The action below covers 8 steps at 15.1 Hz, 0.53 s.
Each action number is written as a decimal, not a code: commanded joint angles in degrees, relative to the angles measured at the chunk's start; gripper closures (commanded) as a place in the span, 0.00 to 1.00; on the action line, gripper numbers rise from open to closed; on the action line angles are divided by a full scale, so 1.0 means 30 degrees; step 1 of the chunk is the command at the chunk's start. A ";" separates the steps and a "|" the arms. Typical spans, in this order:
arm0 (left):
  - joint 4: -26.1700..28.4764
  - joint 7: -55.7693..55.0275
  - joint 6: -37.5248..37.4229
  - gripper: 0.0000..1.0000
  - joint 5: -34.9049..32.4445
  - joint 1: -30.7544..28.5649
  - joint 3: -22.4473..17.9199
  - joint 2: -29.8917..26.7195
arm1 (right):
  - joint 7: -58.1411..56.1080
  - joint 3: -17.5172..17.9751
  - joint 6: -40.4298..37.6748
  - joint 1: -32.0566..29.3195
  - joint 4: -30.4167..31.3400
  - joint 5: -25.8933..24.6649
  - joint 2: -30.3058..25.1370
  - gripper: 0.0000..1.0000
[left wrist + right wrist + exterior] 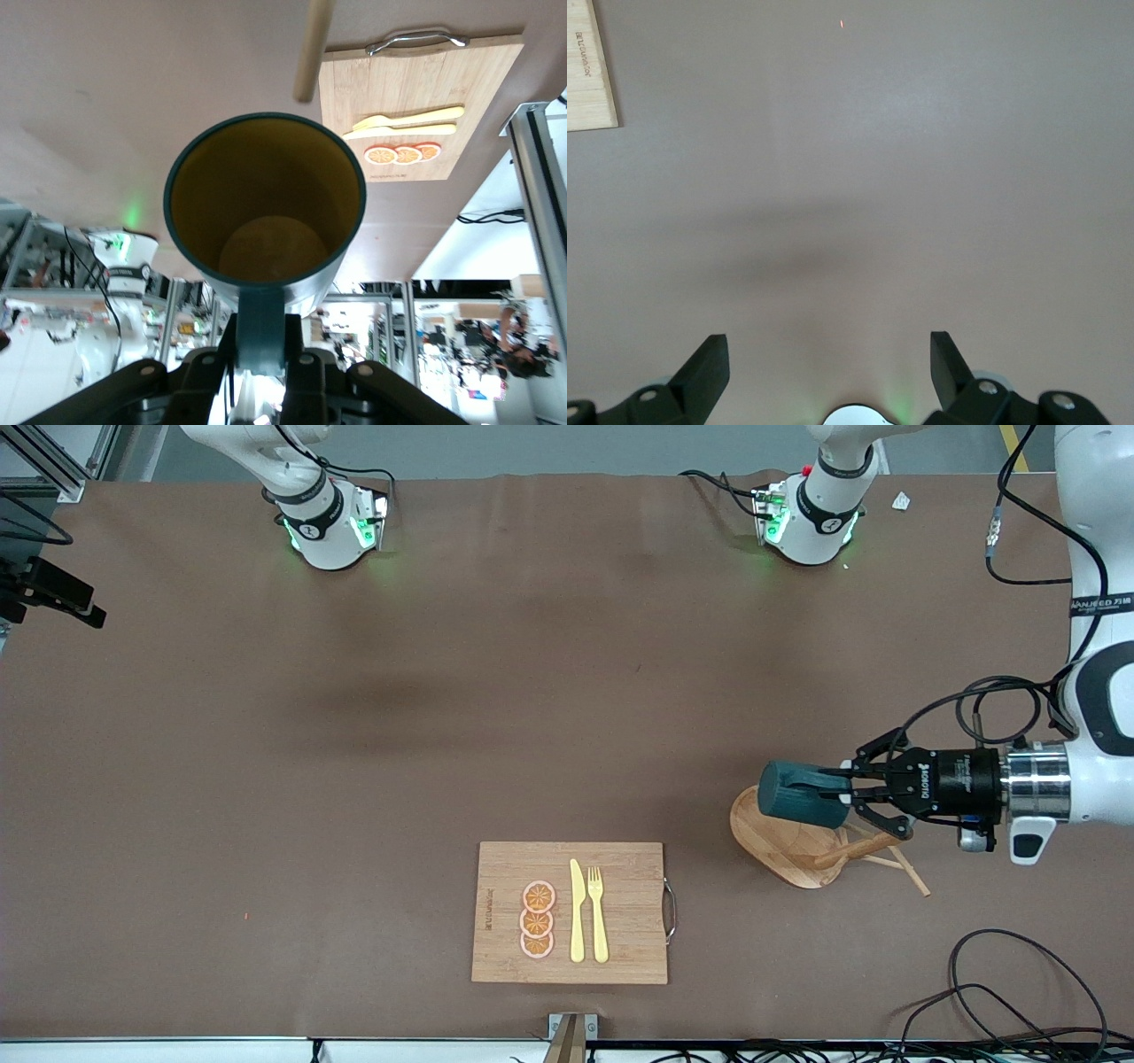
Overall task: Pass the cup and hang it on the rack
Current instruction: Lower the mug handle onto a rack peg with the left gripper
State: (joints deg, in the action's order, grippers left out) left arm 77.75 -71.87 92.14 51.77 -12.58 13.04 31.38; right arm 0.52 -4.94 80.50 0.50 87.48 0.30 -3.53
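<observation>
Cup (797,793) handle pinched in left hand (848,793), covering part of rack (784,849) base

A robotics lab — aluminium framing (539,190) (and loose cables (1001,992)) surround the table (354,779).

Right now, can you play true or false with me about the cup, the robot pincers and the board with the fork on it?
1. The left pincer holds the cup by its handle. True.
2. The cup is hanging on a peg of the rack. False: it is held in the air over the rack.
3. The right pincer is open with nothing in it. True.
4. The cup is red inside. False: it is mustard yellow inside.
5. A knife and a fork lie side by side on the cutting board. True.
</observation>
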 commanded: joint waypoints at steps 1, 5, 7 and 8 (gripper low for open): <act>-0.0135 -0.0653 -0.0246 1.00 0.0672 -0.0055 0.0137 0.0320 | -0.0435 0.0064 0.0091 -0.0109 0.0225 0.0309 -0.0404 0.00; -0.0164 -0.0683 -0.0246 1.00 0.1463 -0.0230 0.0078 0.0643 | -0.0819 0.0063 0.0004 -0.0139 0.0225 0.0309 -0.0375 0.00; -0.0164 -0.0478 -0.0246 1.00 0.1463 -0.0464 0.0078 0.0877 | -0.0847 0.0063 -0.0084 -0.0139 0.0283 0.0338 -0.0403 0.00; -0.0193 -0.0477 -0.0246 1.00 0.1463 -0.0610 0.0107 0.0994 | -0.0848 0.0035 -0.0114 -0.0168 0.0283 0.0425 -0.0375 0.00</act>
State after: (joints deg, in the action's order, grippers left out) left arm 77.76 -72.79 92.09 54.86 -13.26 13.06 33.62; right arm -1.19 -4.95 80.37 0.50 87.48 0.40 -3.54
